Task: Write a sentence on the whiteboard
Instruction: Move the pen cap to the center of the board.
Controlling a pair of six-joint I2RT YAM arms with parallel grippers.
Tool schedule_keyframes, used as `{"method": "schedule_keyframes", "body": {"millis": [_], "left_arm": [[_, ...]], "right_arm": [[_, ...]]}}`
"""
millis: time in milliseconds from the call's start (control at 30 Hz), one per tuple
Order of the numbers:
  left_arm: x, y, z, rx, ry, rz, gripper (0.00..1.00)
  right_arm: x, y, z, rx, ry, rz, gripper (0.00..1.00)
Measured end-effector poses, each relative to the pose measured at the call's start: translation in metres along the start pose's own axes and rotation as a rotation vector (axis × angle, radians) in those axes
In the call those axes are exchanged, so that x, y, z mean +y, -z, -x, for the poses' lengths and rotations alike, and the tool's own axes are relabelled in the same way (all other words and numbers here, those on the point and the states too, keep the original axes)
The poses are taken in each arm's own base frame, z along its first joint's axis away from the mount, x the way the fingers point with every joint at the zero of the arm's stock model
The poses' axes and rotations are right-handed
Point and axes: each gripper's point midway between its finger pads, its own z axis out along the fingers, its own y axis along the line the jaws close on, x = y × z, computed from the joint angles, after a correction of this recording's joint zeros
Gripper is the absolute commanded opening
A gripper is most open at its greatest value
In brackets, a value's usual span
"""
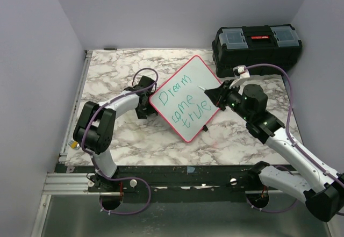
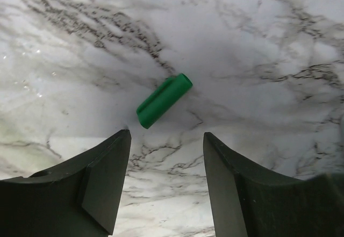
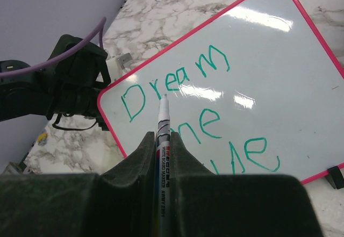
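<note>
Currently the whiteboard lies flat mid-bench, turned diamond-wise with one corner pointing to the back. It is white with a thin red-pink rim and rounded corners, and a small black clip sits on its near-right edge. The sentence is in thin green handwritten letters. The top view shows three slanted rows: "Dream", "come", "true". The right wrist view shows "Dream" whole, with the lower rows partly cut off, and glare streaks on the board surface.

The marble bench carries the board between the two arms. A black toolbox stands at the back right, near the board's far corner but apart from it.

The right arm reaches in from the right, forearm angled toward the board's upper-right edge. The right jaws are closed narrow on a white marker, gripping its barrel, with the tip sticking out ahead. The tip sits over the board just past the "m" of "Dream". It does not touch the surface.

The left arm is bent over, with its wrist just beside the board's left corner. The left jaws are spread wide, holding nothing, and point down at bare bench. A green cap lies on its side on the bench just ahead of the tips, not touching them.
</note>
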Motion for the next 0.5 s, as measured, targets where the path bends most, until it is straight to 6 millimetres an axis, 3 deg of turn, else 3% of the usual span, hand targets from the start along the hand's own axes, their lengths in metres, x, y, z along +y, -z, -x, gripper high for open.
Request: {"method": "schedule_keyframes", "body": {"millis": [267, 500], "left_arm": [[-0.019, -0.001, 0.011, -0.07, -0.036, -0.119, 0.6], [-0.004, 0.005, 0.011, -0.069, -0.102, -0.048, 0.61]], "right_arm": [[-0.005, -0.008, -0.011, 0.035, -0.001, -0.016, 0.01], [-0.012, -0.017, -0.025, 0.082, -0.003, -0.036, 0.01]]}}
